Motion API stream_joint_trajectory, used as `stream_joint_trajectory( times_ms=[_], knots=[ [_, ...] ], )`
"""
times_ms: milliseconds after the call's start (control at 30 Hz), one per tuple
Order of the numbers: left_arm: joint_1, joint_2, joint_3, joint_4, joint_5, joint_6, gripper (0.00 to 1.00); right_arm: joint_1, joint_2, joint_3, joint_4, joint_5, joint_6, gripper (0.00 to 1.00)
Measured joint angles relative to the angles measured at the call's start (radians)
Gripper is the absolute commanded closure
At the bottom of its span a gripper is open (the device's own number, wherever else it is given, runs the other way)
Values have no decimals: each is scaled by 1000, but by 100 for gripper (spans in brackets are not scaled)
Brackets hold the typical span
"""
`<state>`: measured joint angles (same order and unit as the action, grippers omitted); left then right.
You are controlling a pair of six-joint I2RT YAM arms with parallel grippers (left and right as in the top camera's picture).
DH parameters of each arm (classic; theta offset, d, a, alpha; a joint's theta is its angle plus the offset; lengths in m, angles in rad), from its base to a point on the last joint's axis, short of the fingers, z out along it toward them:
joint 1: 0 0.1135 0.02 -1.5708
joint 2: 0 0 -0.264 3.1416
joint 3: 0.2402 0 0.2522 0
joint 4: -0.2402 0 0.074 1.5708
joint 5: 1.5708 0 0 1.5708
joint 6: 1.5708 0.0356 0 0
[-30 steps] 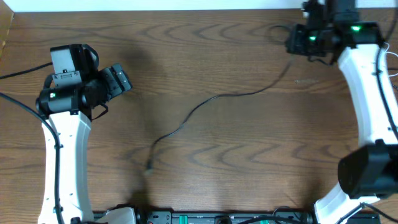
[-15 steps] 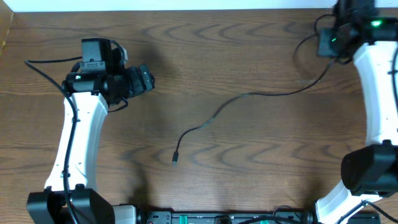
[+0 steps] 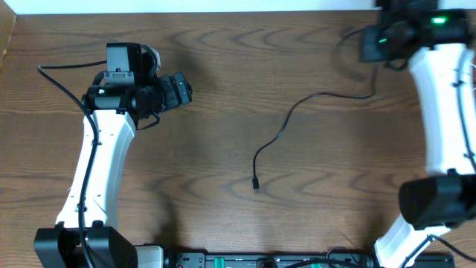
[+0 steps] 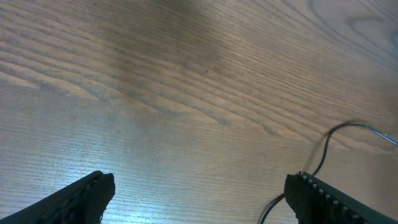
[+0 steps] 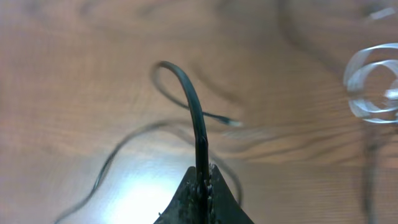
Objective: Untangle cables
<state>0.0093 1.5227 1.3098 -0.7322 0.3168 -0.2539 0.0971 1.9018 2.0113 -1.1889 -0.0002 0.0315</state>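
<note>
We find the left gripper (image 3: 184, 88) with jaws spread wide and holding nothing, barely shifted from half a second before. The black cable (image 3: 320, 94) lies mid-table (image 3: 223, 45); its free plug end has travelled rightward. The right gripper (image 5: 203, 179) is clenched on the cable's far end. A blurred white cable (image 5: 370, 84) loops nearby.
</note>
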Motion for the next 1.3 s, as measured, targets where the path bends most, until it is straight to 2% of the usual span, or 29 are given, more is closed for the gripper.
stream_joint_trajectory(
  times_ms=[267,500,600,667,733,833,1300],
  knots=[
    [0,0,0,3,0,0,7,202,211,-58,-22,-3,10,99],
    [0,0,0,6,0,0,7,351,297,-60,-35,18,45,97],
    [0,0,0,7,0,0,7,398,323,-60,-39,20,71,93],
    [0,0,0,7,0,0,7,421,342,-60,-40,19,87,86],
    [0,0,0,7,0,0,7,445,368,-60,-41,18,105,69],
    [0,0,0,7,0,0,7,462,393,-61,-40,19,131,56],
    [0,0,0,7,-5,8,7,473,447,-61,53,-25,278,55]
  ],
)
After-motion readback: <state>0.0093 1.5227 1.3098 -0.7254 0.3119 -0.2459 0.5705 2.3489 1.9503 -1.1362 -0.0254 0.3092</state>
